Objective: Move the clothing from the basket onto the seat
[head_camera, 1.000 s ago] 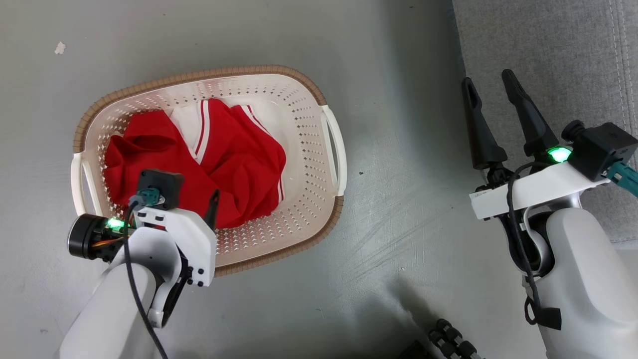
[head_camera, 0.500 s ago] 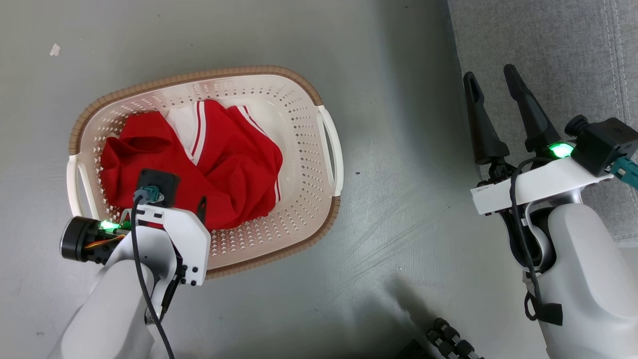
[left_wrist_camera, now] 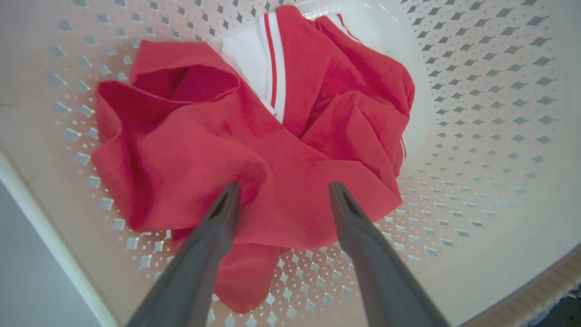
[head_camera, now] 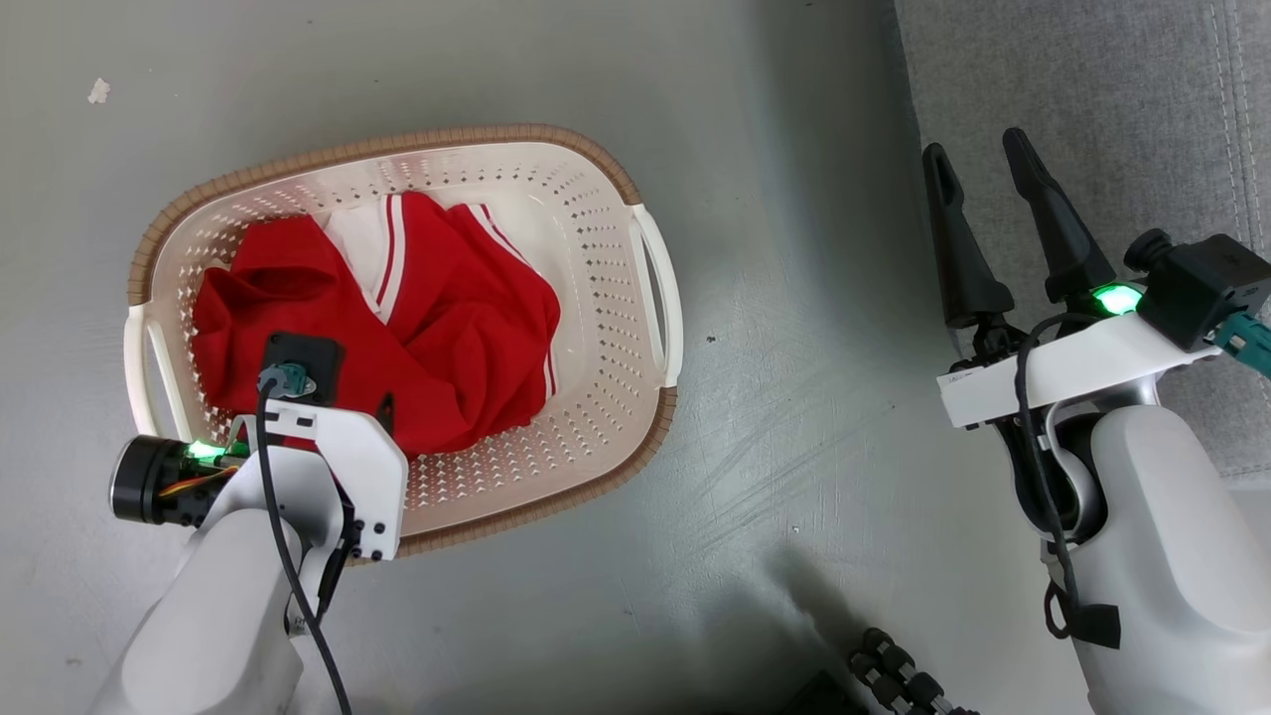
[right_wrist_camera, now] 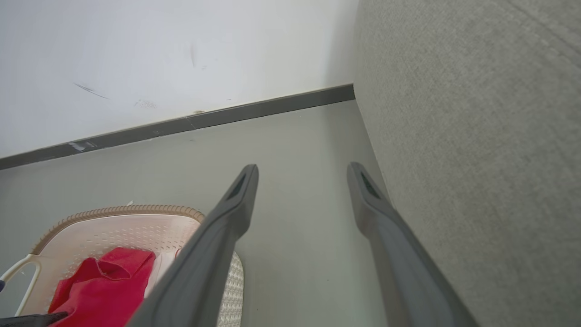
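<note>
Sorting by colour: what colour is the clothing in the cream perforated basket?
Crumpled fabric clothing: red, white striped trim; left wrist view best.

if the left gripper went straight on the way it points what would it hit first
Most likely the red clothing heaped in the basket: the open left gripper aims at its near fold. How close is unclear.

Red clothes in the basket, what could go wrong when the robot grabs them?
The open left jaws point into the crumpled red fabric clothing with white trim; they might pinch just one fold and leave the rest. Dangling cloth could snag the cream perforated plastic basket and drag it.
</note>
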